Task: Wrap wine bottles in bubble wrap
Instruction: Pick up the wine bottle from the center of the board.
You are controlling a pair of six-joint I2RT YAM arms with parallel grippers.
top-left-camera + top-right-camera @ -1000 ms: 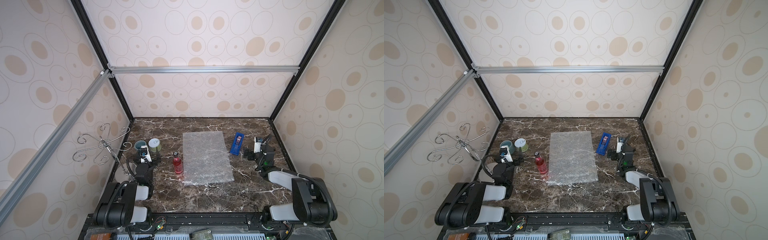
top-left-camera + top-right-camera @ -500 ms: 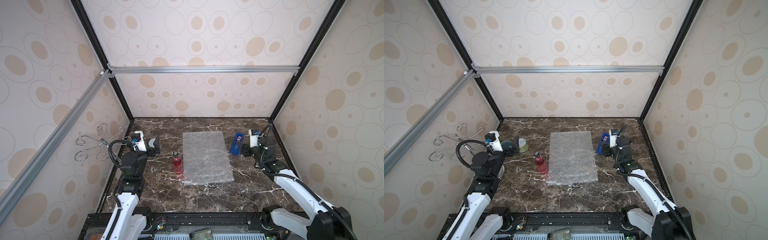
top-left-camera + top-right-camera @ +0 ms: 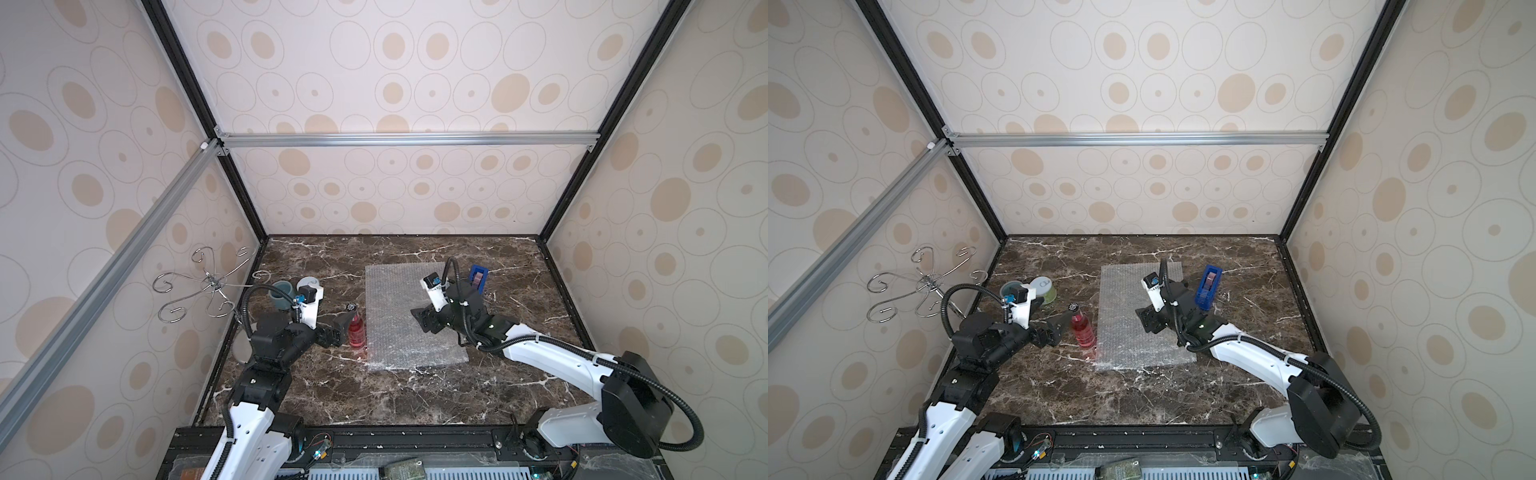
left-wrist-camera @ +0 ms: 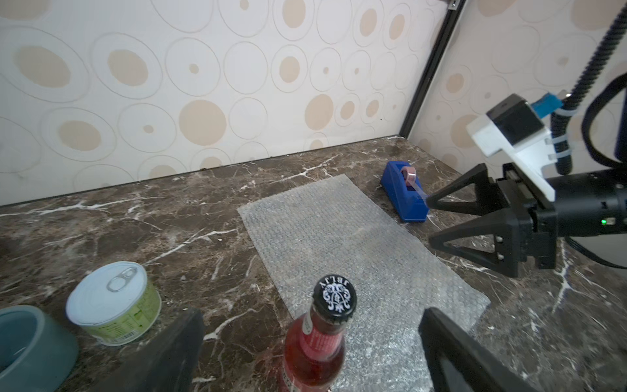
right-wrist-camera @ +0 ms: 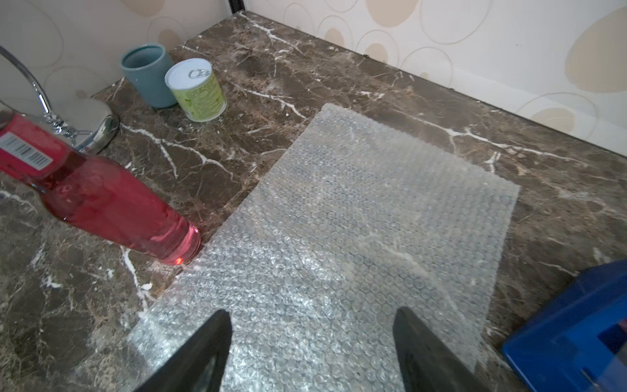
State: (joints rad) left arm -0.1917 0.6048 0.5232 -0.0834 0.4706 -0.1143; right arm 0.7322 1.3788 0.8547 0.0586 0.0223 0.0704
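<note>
Farthest to the left of the bubble wrap (image 5: 356, 203), against the side wall, stands a chrome hook stand (image 5: 98, 129). A little nearer the wrap sit a blue-grey cup (image 5: 146, 78) and a green-and-white can (image 5: 198, 91), side by side and well clear of the wrap's far left corner. The left fingers (image 4: 169, 353) are spread wide and released, one on each side of the bottle (image 4: 315, 342), with open space between each finger and the glass. The bottle, full of pink-red liquid and capped in a dark pattern, stands upright on the marble counter (image 3: 374, 395), its base right at the wrap's left long edge, toward the near end. The wrap itself lies flat. Raised above its right half hang the right fingers (image 5: 200, 356), also spread apart and holding nothing. Just off the wrap's far right corner sits a blue tape dispenser (image 4: 403, 193).
</note>
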